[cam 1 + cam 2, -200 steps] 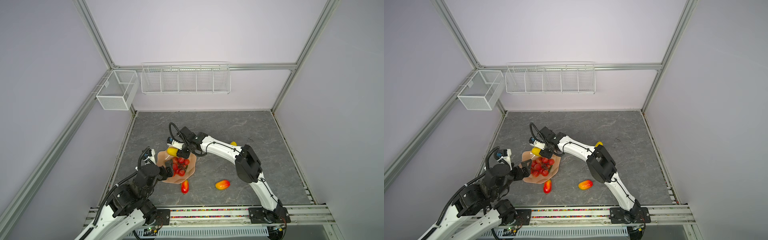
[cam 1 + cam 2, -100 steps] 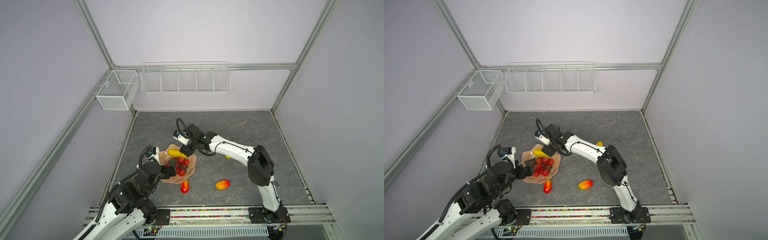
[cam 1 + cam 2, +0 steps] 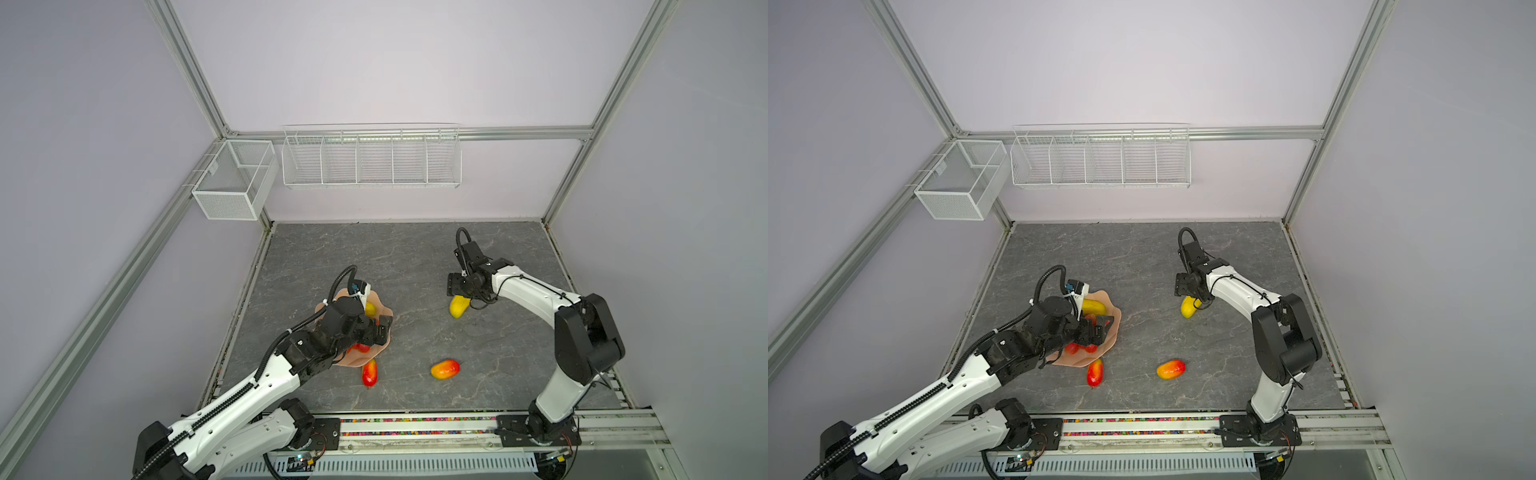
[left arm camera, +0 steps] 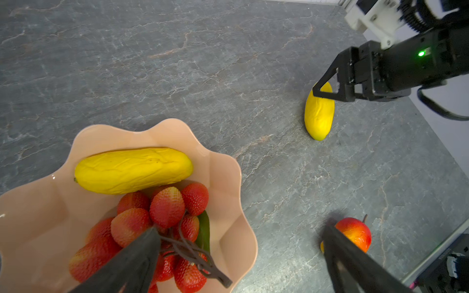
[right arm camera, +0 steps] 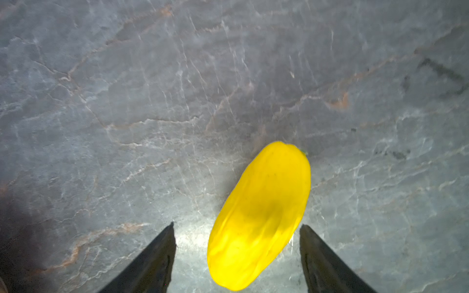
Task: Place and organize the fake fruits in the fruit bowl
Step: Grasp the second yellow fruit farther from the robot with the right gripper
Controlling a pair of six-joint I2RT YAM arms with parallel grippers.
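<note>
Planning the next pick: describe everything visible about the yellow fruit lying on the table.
The yellow ribbed oblong fruit looks like matte, faintly wrinkled plastic with a tiny green tip. It lies flat on the grey marbled tabletop, between the open fingers of the right end effector, which is not gripping it.

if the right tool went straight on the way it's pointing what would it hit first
Probably the yellow ribbed fruit lying on the table: the right tool points down at it, jaws open to either side. How far above it is unclear.
</note>
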